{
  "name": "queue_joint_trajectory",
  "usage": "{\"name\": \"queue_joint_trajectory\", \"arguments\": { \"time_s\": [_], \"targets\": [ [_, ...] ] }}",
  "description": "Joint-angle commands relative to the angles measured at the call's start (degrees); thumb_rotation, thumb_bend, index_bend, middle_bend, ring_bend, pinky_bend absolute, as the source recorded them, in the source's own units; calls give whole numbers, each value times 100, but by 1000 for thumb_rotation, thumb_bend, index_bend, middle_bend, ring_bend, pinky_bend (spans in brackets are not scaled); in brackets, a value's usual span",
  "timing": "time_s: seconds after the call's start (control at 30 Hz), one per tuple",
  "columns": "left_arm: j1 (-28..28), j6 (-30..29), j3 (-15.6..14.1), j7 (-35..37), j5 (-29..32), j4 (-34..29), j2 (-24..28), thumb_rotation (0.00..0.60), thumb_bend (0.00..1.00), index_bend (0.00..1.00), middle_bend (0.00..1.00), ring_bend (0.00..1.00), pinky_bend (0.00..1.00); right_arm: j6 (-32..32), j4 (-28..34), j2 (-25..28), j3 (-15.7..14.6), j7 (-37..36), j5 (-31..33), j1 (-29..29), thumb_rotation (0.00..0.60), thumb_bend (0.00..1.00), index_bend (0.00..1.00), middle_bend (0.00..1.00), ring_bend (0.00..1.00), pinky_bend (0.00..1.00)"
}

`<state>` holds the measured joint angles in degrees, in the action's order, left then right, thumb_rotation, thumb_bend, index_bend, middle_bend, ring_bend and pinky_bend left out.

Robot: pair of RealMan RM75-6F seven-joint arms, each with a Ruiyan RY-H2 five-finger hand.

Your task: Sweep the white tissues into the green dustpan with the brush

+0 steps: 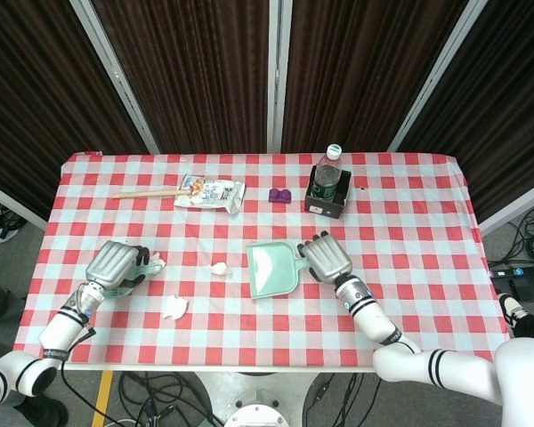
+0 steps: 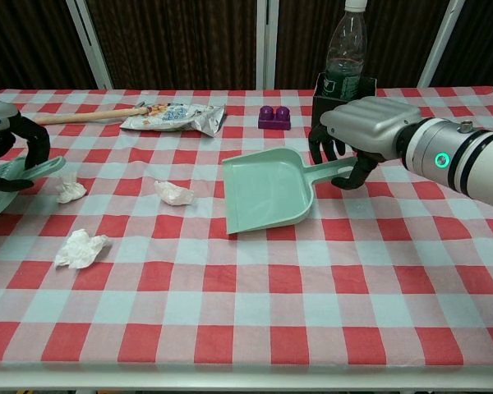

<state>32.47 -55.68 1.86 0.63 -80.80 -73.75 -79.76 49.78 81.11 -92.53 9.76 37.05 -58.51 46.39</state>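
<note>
The green dustpan (image 1: 269, 269) (image 2: 267, 191) lies near the table's middle with its mouth toward the left. My right hand (image 1: 326, 257) (image 2: 360, 131) grips its handle. Three white tissues lie left of it: one (image 1: 220, 268) (image 2: 173, 193) closest to the pan, one (image 1: 173, 308) (image 2: 80, 248) nearer the front edge, one (image 1: 157, 261) (image 2: 68, 190) beside my left hand. At the far left my left hand (image 1: 113, 264) (image 2: 6, 135) holds the pale green brush (image 2: 15, 176), whose bristle end is cut off by the chest view's edge.
Along the back of the red checked table (image 1: 409, 294) lie a wooden stick (image 1: 147, 191), a snack bag (image 1: 210, 191), a purple block (image 1: 279, 195) and a black box holding a water bottle (image 1: 328, 181) just behind my right hand.
</note>
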Motion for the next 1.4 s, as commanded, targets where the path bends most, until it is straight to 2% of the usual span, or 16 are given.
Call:
{"name": "queue_joint_trajectory", "arguments": {
  "time_s": [0.03, 0.4, 0.67, 1.0, 1.23, 1.4],
  "targets": [
    [187, 173, 30, 527, -191, 393, -161, 600, 454, 552, 553, 769, 890, -159, 283, 214, 73, 209, 391, 155, 600, 470, 697, 587, 389, 350],
    [615, 546, 113, 2106, -415, 1371, -744, 600, 455, 552, 553, 769, 890, -141, 458, 306, -36, 469, 1002, 450, 600, 470, 706, 591, 389, 350],
    [948, 443, 138, 3352, -773, 1436, -915, 600, 456, 552, 554, 767, 890, -90, 246, 56, -130, 480, 1083, 625, 600, 471, 712, 591, 389, 350],
    [1294, 197, 173, 4266, -1053, 1331, -1129, 600, 456, 552, 555, 759, 887, -57, -5, -236, -137, 287, 1087, 736, 600, 472, 723, 591, 389, 353],
    [1323, -95, 233, 4341, -1048, 935, -900, 600, 456, 552, 554, 754, 880, -259, -275, -302, -191, -36, 823, 792, 600, 473, 725, 591, 389, 351],
    [993, -247, 267, 3739, -640, 368, -513, 600, 469, 552, 554, 754, 880, -480, -420, -292, -215, -323, 589, 841, 600, 474, 726, 591, 388, 345]
  ]
}}
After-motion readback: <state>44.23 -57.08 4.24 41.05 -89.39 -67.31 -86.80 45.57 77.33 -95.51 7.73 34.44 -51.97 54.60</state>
